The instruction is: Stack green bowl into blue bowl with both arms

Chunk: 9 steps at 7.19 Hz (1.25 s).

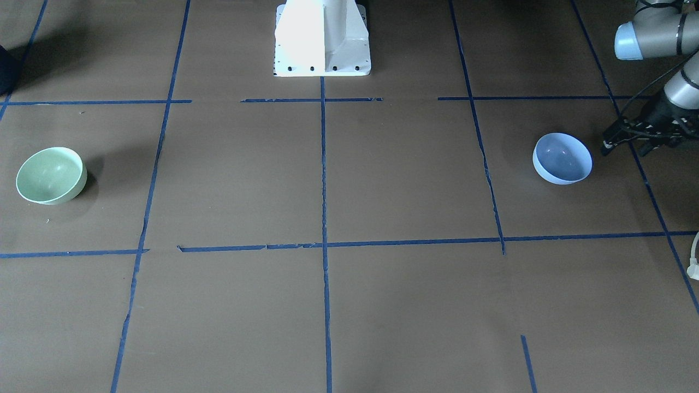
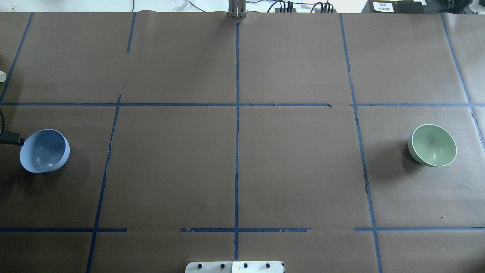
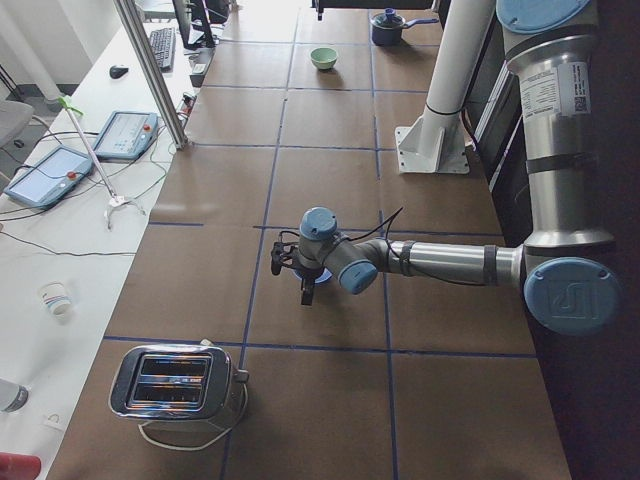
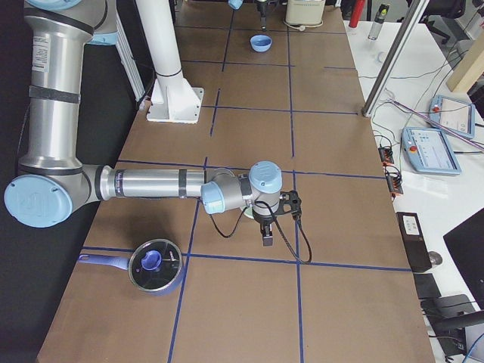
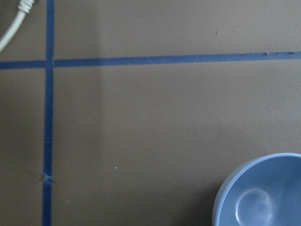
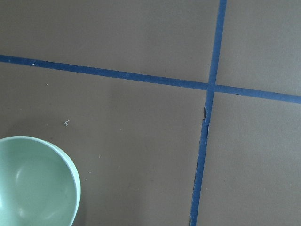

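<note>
The green bowl (image 1: 52, 176) stands upright at the table's right end, seen also from overhead (image 2: 434, 145) and in the right wrist view (image 6: 33, 183). The blue bowl (image 1: 562, 158) stands upright at the left end (image 2: 44, 150) and shows in the left wrist view (image 5: 263, 193). My left gripper (image 1: 627, 146) is open and empty, just outside the blue bowl's outer rim, with one fingertip (image 2: 11, 137) showing overhead. My right gripper (image 4: 271, 223) hovers by the green bowl; it is open.
The white pedestal base (image 1: 322, 38) stands at mid-table on the robot's side. A toaster (image 3: 175, 385) sits beyond the blue bowl at the left end. A lidded pot (image 4: 155, 265) sits beyond the green bowl at the right end. Blue tape lines grid the brown surface.
</note>
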Each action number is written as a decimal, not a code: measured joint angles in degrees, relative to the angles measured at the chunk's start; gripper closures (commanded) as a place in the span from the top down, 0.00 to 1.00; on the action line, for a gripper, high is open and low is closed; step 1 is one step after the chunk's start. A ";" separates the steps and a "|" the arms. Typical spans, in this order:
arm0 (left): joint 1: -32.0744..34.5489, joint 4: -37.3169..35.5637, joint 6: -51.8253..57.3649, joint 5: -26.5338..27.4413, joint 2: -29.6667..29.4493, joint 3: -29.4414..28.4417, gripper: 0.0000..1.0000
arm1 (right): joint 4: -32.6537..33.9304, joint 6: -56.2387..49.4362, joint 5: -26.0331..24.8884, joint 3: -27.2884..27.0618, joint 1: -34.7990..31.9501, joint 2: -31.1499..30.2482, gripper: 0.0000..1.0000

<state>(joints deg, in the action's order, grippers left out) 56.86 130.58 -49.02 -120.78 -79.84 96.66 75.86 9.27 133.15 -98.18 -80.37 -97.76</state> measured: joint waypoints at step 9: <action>-3.84 -6.26 -9.83 -4.95 -10.16 2.84 0.00 | -0.02 0.07 0.08 0.01 0.04 -0.07 1.00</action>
<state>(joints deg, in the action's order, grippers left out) 53.02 124.32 -58.85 -125.72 -90.00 99.50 75.85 9.34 133.23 -98.16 -80.33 -97.82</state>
